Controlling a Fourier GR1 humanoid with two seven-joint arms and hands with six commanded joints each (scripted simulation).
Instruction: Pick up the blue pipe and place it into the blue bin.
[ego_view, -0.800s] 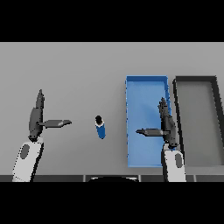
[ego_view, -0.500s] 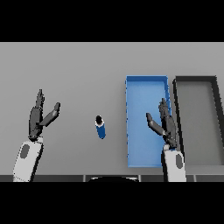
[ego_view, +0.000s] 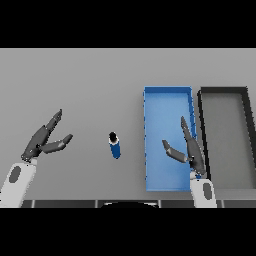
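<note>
Blue pipe (ego_view: 114, 145) on the counter between both hands

I see a blue pipe (ego_view: 115, 146) with a black top on the plain grey counter (ego_view: 75, 85). The bin (ego_view: 167, 92) is bright blue; the tray (ego_view: 223, 91) beside it is black-rimmed with a grey floor. Both hands are dark grey.
</note>
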